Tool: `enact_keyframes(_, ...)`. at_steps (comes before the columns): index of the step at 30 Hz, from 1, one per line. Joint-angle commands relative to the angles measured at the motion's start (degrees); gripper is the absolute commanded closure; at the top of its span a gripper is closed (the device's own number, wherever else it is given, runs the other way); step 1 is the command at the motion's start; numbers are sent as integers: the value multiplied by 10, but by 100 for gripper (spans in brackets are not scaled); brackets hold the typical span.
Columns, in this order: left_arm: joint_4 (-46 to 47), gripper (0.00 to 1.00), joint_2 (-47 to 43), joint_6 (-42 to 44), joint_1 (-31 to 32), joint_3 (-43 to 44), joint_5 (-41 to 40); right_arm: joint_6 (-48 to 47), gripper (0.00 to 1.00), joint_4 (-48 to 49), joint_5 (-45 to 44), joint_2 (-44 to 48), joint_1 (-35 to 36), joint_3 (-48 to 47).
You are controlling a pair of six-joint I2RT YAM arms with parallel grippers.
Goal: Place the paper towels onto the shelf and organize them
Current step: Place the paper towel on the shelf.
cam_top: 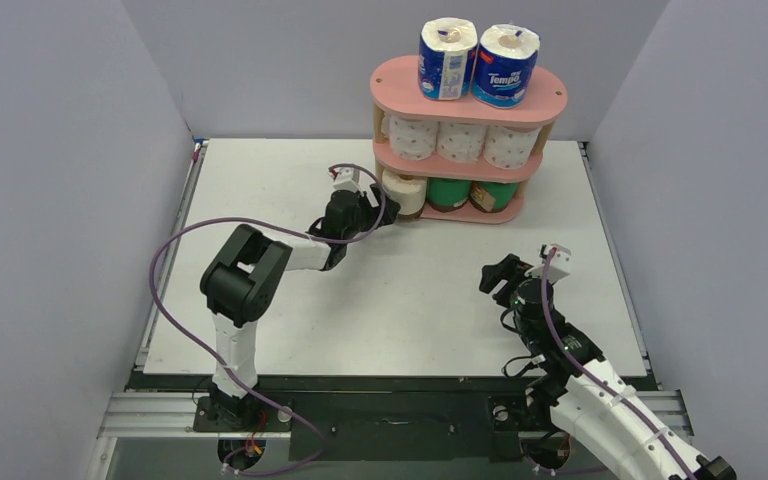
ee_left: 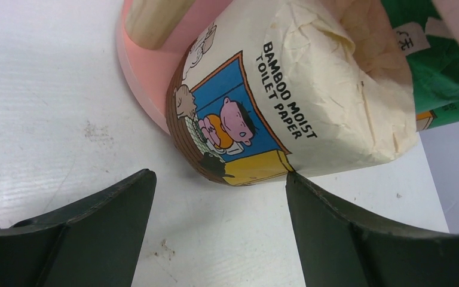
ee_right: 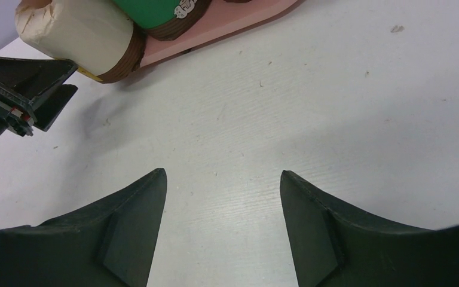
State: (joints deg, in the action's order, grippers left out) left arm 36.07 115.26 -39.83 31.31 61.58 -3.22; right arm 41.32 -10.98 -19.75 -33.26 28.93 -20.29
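The left gripper (ee_left: 219, 176) stands with its dark, wedge-shaped fingers spread wide and nothing between them; the tips sit just short of the cream-wrapped roll (ee_left: 311, 89), the right-hand tip at or nearly at the roll's lower edge, with no grip on it. The right gripper (ee_right: 222, 174) is well apart from the shelf, low over the bare white table (cam_top: 410, 300), its jaws parted about halfway and empty. The cream-wrapped roll is a squat cylinder in crinkled, matte paper gathered at its end, with a brown band and a cartoon panel printed "Bamboo Moist Toilet Paper". It stands at the left end of the lowest tier of the shelf (cam_top: 400, 85), bulging out past the wooden post and the board's rounded rim, and it looks tilted in the wrist view. Beside it are two green-wrapped rolls (cam_top: 470, 193) in glossier wrap. The middle tier holds three white rolls with pink dots (cam_top: 460, 142), and two blue-and-white printed rolls (cam_top: 475, 62) stand upright on the top board. The boards are smooth pink ovals on pale round posts. All eight rolls seem shelved, so the task looks almost finished; what likely remains is nudging the cream roll fully inward.
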Motion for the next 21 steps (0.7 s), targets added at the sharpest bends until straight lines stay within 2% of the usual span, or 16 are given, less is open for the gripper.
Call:
enact_keyframes(1, 12, 22, 15, -2, -10, 43, -11, -6, 35, 0, -27, 20, 2, -7)
enact_keyframes(9, 8, 23, 38, -7, -16, 79, -6, -5, 36, -16, -46, 32, 2, -8)
enact_keyframes(21, 59, 25, -61, -41, -25, -36, -9, -5, 38, -22, -71, 45, 1, -8)
